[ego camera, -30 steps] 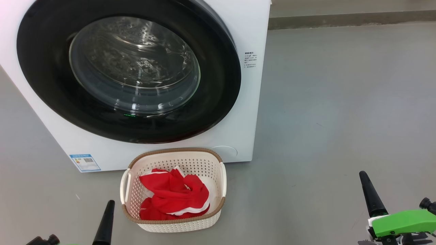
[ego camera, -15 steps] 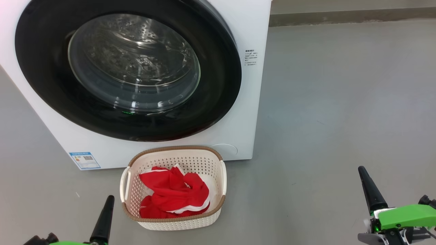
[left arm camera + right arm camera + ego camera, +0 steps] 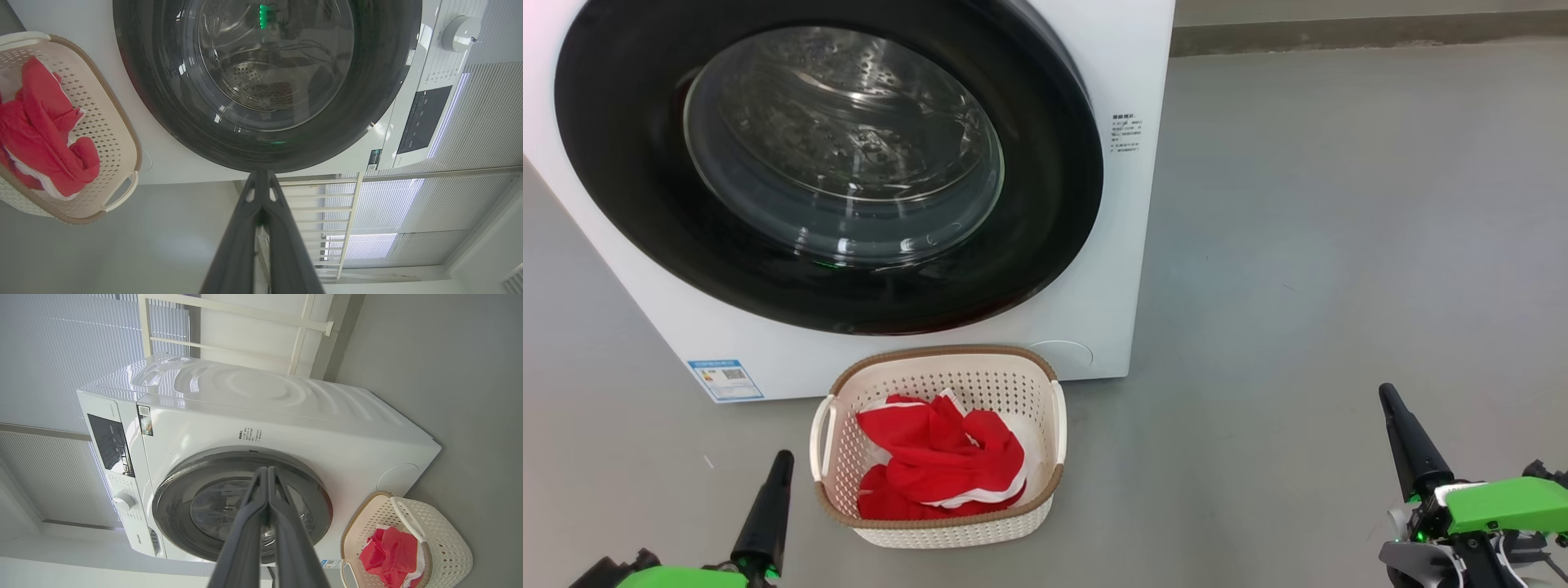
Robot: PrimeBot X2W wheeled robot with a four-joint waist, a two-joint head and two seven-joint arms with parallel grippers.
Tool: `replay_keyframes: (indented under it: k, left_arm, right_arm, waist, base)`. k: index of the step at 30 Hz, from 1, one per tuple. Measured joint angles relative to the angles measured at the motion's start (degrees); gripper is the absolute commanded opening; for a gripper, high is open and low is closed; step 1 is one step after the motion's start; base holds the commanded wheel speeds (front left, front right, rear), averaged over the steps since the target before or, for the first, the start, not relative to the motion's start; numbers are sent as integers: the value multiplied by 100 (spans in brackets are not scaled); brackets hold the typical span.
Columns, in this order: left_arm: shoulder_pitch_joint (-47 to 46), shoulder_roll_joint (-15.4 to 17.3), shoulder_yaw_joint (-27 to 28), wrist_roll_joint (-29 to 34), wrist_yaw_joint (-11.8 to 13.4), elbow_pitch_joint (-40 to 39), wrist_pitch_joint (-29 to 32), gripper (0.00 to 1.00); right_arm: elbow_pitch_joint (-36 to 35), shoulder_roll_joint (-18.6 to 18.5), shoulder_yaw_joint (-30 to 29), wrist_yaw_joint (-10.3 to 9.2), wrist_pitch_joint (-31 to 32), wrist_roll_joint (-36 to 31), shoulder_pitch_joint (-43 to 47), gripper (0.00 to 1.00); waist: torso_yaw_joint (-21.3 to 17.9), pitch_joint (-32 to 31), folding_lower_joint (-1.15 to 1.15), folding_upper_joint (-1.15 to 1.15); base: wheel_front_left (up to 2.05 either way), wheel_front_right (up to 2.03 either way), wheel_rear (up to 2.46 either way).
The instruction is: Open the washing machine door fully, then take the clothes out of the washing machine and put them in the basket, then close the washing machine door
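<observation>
The white washing machine (image 3: 1131,212) (image 3: 253,412) fills the upper left of the head view. Its round black door (image 3: 1045,122) (image 3: 151,85) (image 3: 171,498) sits shut against the front, with bare steel drum behind the glass. The cream basket (image 3: 947,363) (image 3: 118,134) (image 3: 445,543) stands on the floor just before the machine, holding the red clothes (image 3: 935,465) (image 3: 41,139) (image 3: 388,555). My left gripper (image 3: 783,457) (image 3: 261,173) is shut and empty, left of the basket. My right gripper (image 3: 1387,392) (image 3: 267,469) is shut and empty, far to the right.
Grey floor (image 3: 1339,245) spreads wide to the right of the machine, up to a wall skirting (image 3: 1364,37) at the back. A white railing (image 3: 302,330) and blinds stand behind the washer. The control panel and dial (image 3: 459,28) sit on the machine's top front.
Both grippers have barely moved near the bottom corners, staying shut. The whole head picture has shifted slightly upward, so the camera moved.
</observation>
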Motion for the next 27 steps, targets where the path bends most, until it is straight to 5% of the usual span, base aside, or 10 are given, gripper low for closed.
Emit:
replay_keyframes:
  k: [27]
  left_arm:
    - [-22, -3, 18, -203, -36, 15, 67, 0]
  right_arm:
    - [25, -10, -8, 0, 49, 207, -54, 0]
  waist:
    - [1, 9, 0, 0]
  base:
    - [0, 0, 0]
